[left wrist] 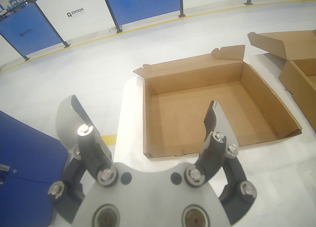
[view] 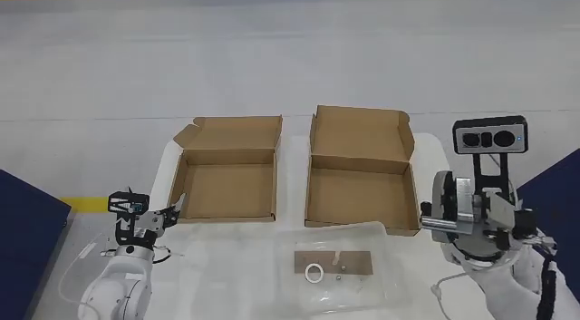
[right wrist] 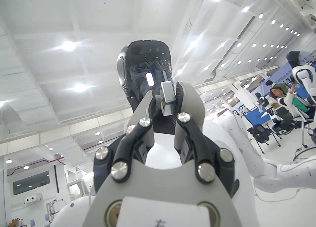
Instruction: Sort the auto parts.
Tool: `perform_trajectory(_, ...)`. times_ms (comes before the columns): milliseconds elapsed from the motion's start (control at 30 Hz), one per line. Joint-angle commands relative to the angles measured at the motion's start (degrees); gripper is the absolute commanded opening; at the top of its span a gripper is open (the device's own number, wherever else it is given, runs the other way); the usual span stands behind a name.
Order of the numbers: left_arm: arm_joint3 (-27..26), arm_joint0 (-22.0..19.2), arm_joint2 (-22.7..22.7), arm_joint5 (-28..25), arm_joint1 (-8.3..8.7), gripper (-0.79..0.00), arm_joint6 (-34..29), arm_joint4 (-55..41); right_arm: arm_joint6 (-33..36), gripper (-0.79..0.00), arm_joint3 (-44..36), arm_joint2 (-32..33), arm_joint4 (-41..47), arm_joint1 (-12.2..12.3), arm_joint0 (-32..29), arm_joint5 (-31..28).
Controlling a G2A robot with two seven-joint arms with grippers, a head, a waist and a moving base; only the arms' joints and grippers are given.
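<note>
My right gripper point(right wrist: 165, 90) points up, away from the table, shut on a small silver metal part point(right wrist: 167, 95); in the top view it point(view: 458, 209) is raised at the table's right end. My left gripper point(left wrist: 143, 102) is open with nothing in it, just off the front left corner of the left cardboard box point(left wrist: 209, 114), and appears in the top view point(view: 168, 216) too. Near the front edge, a clear plastic tray point(view: 290, 234) holds a grey plate point(view: 349, 262), a white ring point(view: 314, 273) and a few tiny parts.
Two open cardboard boxes sit side by side with their lids folded back: the left box point(view: 227, 191) and the right box point(view: 361, 198), both bare inside. The white table point(view: 227, 256) ends just beyond the left gripper.
</note>
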Motion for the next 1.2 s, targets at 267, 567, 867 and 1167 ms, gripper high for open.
perform_trajectory(267,0.0,0.0,0.0,0.0,0.00,0.000,0.0,0.0,1.0,-0.785,-0.2,0.9,3.1,-1.0,-0.4,1.6)
perform_trajectory(567,0.0,0.0,0.0,0.0,0.00,0.000,0.0,0.0,0.5,-0.785,-0.3,1.2,2.3,-1.1,-0.3,1.8)
perform_trajectory(867,0.0,0.0,0.0,0.0,0.00,0.000,0.0,0.0,0.9,-0.785,-0.4,7.6,-9.4,-1.2,-1.5,5.2)
perform_trajectory(1167,0.0,0.0,0.0,0.0,0.00,0.000,0.0,0.0,6.4,-0.785,2.1,18.9,-17.7,-0.9,-8.6,7.0)
